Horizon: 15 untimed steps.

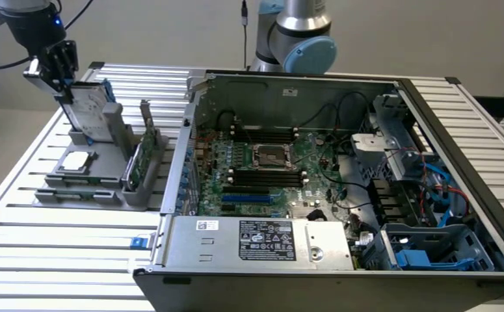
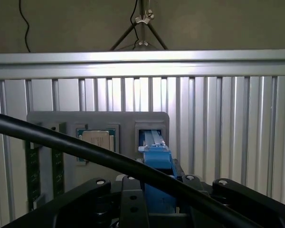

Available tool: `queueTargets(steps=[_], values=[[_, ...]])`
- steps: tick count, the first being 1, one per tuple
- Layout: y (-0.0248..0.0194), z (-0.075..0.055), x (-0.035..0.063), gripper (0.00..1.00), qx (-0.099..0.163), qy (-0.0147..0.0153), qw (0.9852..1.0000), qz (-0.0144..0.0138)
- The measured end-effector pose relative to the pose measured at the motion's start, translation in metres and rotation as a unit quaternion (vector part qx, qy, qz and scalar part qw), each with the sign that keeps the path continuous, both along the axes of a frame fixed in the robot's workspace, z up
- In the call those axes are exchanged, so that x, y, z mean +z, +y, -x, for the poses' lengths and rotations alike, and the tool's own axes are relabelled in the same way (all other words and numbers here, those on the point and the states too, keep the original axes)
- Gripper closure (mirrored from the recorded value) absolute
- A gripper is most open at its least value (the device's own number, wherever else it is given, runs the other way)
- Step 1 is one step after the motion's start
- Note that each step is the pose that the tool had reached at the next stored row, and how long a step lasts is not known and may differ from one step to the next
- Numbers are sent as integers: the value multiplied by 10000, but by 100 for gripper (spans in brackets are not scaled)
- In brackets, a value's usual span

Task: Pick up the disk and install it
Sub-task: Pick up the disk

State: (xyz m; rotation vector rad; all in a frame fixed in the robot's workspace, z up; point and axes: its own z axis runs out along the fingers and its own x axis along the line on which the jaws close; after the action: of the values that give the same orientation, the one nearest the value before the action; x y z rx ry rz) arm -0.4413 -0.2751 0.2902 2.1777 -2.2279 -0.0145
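Downward gripper [image 1: 64, 91] tight on disk [image 1: 93, 112]

The exterior view's top edge cuts off the robot arm [image 1: 300, 32] above its blue-capped joint. The disk [image 1: 88, 109] stands in a grey holder [image 1: 104, 179], whose slot hides its lower end. The gripper [image 1: 64, 91] holds its upper end. The holder also covers the lower part of a green circuit card [image 1: 140, 159]. The computer case [image 1: 321, 289] runs off the bottom edge, and its power supply label [image 1: 267, 239] is too small to read. In the wrist view, 1 black cable [image 2: 61, 144] crosses a square chip [image 2: 97, 138], hiding part of it.
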Motion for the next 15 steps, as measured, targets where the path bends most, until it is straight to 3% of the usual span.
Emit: queueTargets(steps=[7,15], values=[[0,0,110,67,0,0,10000,0],[0,0,343,67,0,0,10000,0]])
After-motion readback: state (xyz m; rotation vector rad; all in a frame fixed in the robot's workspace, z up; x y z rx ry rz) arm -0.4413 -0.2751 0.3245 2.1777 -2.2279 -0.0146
